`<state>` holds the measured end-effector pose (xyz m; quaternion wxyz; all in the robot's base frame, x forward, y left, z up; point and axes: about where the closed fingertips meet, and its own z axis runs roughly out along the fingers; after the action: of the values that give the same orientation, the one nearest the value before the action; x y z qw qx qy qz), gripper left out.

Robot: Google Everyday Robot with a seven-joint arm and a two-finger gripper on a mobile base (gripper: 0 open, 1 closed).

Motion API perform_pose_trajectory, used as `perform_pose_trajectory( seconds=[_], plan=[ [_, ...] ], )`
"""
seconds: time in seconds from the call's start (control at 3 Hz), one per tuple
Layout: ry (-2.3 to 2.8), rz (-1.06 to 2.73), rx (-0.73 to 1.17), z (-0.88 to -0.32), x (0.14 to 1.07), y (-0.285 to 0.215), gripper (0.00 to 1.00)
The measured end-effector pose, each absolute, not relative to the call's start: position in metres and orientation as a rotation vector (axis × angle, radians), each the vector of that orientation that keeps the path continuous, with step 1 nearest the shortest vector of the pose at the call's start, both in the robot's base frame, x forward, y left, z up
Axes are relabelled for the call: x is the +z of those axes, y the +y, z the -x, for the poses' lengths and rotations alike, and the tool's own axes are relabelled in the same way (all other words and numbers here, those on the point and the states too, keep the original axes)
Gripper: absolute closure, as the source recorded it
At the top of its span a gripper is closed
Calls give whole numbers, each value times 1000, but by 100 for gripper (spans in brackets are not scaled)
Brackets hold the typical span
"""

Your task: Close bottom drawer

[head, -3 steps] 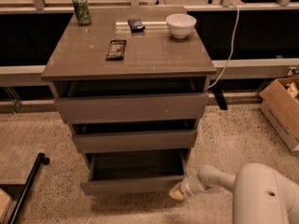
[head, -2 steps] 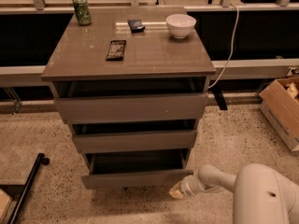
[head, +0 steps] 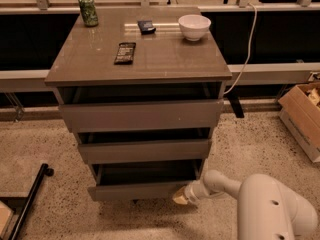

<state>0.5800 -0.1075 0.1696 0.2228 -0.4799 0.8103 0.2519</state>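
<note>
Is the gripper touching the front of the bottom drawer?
Cannot tell. Camera view: the gripper overlaps the bottom drawer at its right front corner, hiding any gap.

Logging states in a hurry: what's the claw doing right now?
The claw: at the right end of the bottom drawer front; open or closed cannot be told.

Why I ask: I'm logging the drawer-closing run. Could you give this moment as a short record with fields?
bottom drawer: pulled out furthest of the three, interior visible, not yet closed
tool: low, at the right end of the bottom drawer's front
middle drawer: slightly open
top drawer: slightly open
cabinet top: holds green can, white bowl, dark bar
floor, right side: cardboard box
</note>
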Motion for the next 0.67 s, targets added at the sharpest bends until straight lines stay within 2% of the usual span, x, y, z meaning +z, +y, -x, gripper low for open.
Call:
perform_pose_trajectory(
  seconds=[0.33,0.67],
  plan=[
    [2190,1326,652,-624,170,-105,100],
    [2189,1326,652,-623,169,-105,100]
  ],
)
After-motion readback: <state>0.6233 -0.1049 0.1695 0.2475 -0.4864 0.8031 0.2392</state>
